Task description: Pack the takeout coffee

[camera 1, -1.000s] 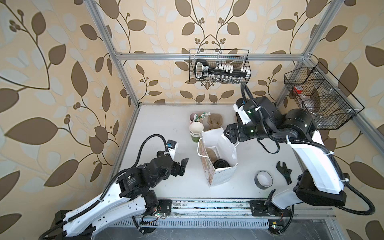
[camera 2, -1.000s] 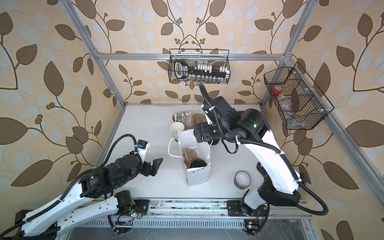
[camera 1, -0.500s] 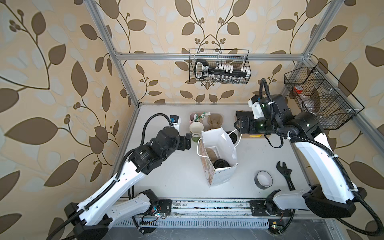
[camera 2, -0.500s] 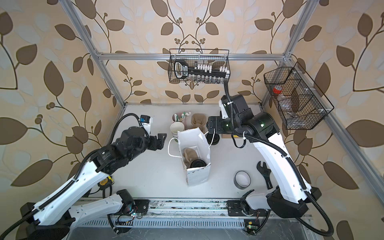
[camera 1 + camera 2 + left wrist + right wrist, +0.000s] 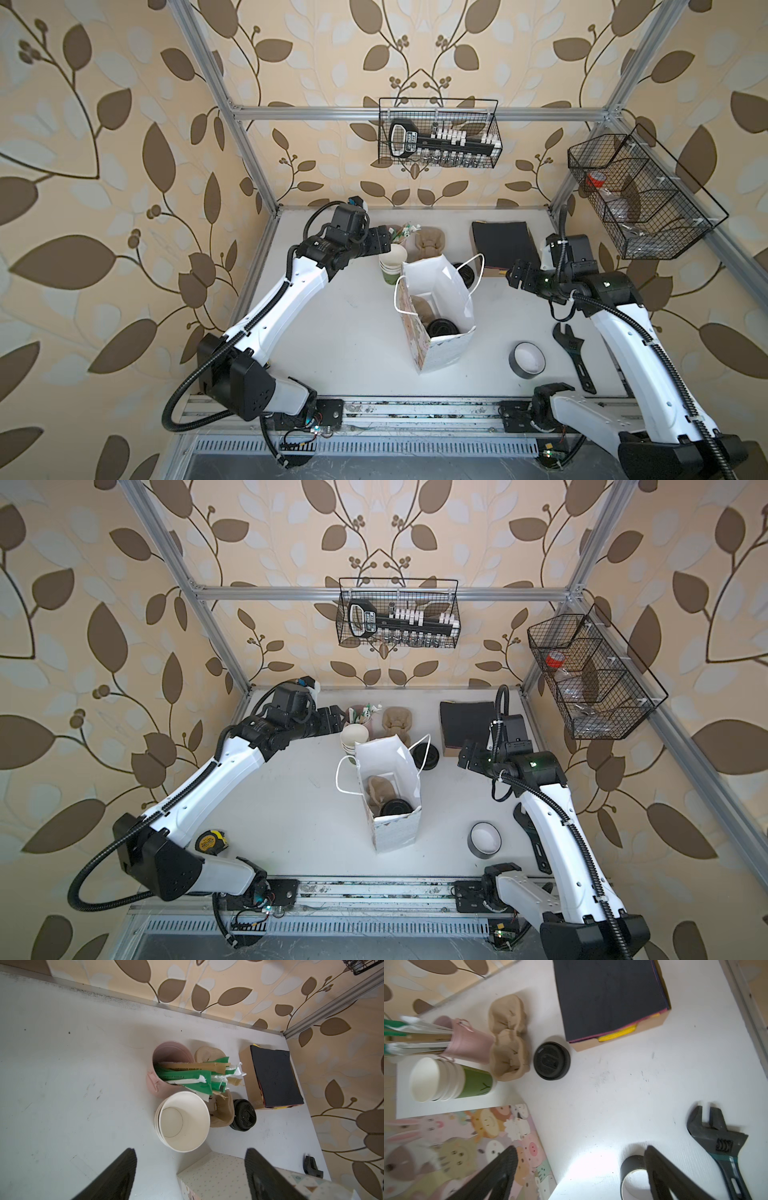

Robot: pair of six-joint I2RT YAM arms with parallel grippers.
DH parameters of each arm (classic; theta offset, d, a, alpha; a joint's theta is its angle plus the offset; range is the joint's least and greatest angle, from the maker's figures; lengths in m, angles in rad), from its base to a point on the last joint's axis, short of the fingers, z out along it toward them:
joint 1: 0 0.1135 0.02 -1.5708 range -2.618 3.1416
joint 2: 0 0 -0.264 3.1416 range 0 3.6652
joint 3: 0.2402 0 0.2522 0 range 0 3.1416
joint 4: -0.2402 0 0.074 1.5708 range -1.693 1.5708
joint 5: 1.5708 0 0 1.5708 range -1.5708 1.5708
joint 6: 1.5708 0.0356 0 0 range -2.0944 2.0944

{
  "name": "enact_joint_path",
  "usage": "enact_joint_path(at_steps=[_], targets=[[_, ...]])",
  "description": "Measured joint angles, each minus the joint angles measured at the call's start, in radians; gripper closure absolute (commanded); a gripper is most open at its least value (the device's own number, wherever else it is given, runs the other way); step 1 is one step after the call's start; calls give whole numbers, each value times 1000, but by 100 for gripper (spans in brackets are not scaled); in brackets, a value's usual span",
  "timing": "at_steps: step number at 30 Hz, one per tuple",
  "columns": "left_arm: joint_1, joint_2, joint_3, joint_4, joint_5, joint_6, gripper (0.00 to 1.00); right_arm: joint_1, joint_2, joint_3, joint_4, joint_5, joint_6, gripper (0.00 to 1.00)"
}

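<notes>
bench (image 5: 340, 332): one, white. clock calls are off a top view, 12 at the back wall.
bag (image 5: 440, 278): one, white inside, cartoon animals outside, standing open dead centre.
left jaws: up at 11, spread wide, nothing in them, facing the cup stack.
right jaws: out at 2, spread wide too, empty.
black box (image 5: 503, 243): one, at 1.
cup stack (image 5: 392, 259): one stack of lidless white-and-green cups, just at 11 of the bag. several nested, can't count exactly.
pink holder (image 5: 164, 1064): one, stuffed with green and brown sachets, at 12 behind the cups.
pulp carrier (image 5: 430, 243): one lot at 12, plus a brown piece inside the bag.
takeout coffee (image 5: 442, 327): one. looks to me like it's already down in the bag, at its 6 end, beside that brown piece. I only see the black lid from above.
handling: my guess is a thin paper wall that dents if squeezed and a push-on lid that could pop. can't tell if it's full. for a regrab I'd take the side wall just under the lid, gently, upright, though the bag walls crowd it.
wrench (image 5: 575, 353): one, at 4, far out.
loose lids (image 5: 552, 1060): one short black stack at 1 of the bag, not the coffee.
tape roll (image 5: 527, 359): one, at 4.
tape measure (image 5: 212, 840): one, at 8.
</notes>
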State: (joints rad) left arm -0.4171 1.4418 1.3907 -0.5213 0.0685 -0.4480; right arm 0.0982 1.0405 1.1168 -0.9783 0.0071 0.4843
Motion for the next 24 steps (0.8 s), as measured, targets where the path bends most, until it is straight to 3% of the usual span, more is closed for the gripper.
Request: enact_joint_path(at_steps=[11,24], targets=[[46,196,121,23,77,-16,42,-29,-27,-258,150,-71,47,5],[59,288,208,19,115,-13,60,-10,-36,-311,208,-87,51,5]])
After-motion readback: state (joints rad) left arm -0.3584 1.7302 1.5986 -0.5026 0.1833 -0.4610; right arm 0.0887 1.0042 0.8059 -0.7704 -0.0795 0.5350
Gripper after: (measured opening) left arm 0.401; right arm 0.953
